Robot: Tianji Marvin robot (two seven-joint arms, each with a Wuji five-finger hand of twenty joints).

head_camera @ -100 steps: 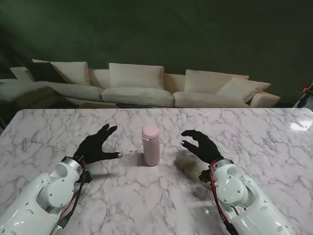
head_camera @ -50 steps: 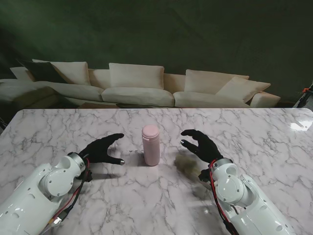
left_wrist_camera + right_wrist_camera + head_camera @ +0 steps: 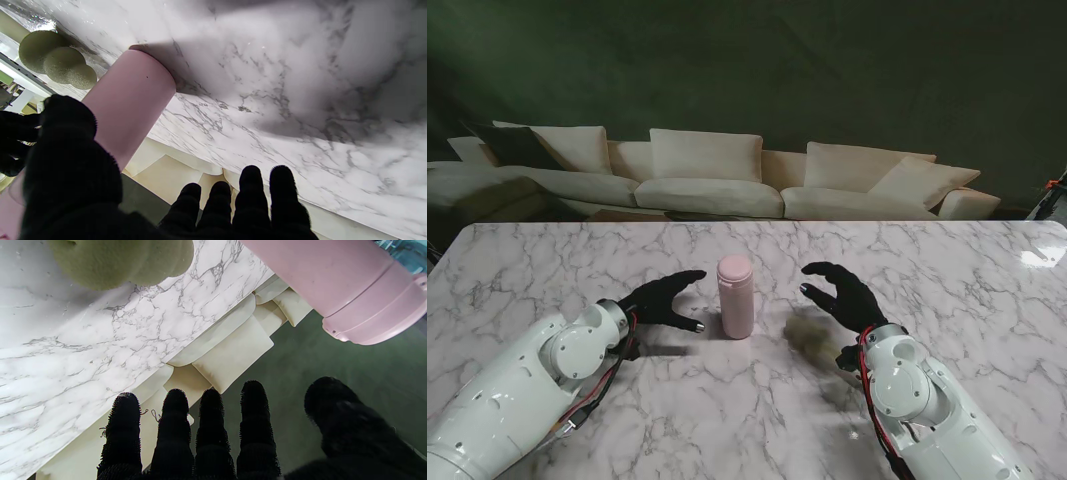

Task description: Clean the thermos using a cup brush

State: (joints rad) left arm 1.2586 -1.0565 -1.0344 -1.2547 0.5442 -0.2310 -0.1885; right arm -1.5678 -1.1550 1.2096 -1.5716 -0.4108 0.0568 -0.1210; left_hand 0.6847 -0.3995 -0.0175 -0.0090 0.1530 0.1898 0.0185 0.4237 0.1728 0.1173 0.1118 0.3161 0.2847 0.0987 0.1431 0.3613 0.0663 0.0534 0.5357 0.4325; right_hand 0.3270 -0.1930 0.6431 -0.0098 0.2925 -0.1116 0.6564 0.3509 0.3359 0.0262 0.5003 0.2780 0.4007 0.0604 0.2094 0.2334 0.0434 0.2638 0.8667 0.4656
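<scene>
Stand view showed the thermos (image 3: pixel 735 297) upright near the middle of the marble worktop (image 3: pixel 947 270), between the two arms. It was a plain pale pink cylinder with a matte skin, and its lid, the same pink, was rounded at the top and set off from the body by a thin seam. The lid was on. No marks or labels could be made out on it.

The left robot hand (image 3: pixel 665 299) in its black glove lay just beside the thermos on its left, fingers spread and reaching toward the body, holding nothing. Whether a fingertip touched the pink wall could not be told from the stand view; in the left wrist view the thumb (image 3: pixel 68 133) overlapped the thermos (image 3: pixel 128 100) and the other fingers (image 3: pixel 250 200) stood apart from it largely against the cream sofa.

The right robot hand (image 3: pixel 842 295) hung on the other side of the thermos, a clear gap between them, fingers curled loosely and spread, empty. Under it, on the worktop, lay the brush (image 3: pixel 810 336), seen as a blurred olive-green fuzzy mass. In the right wrist view its green foam head (image 3: pixel 123 260) rested on the marble, with the thermos lid (image 3: pixel 377 320) nearby.

A cream sofa (image 3: pixel 717 180) stood beyond the far edge of the worktop.
</scene>
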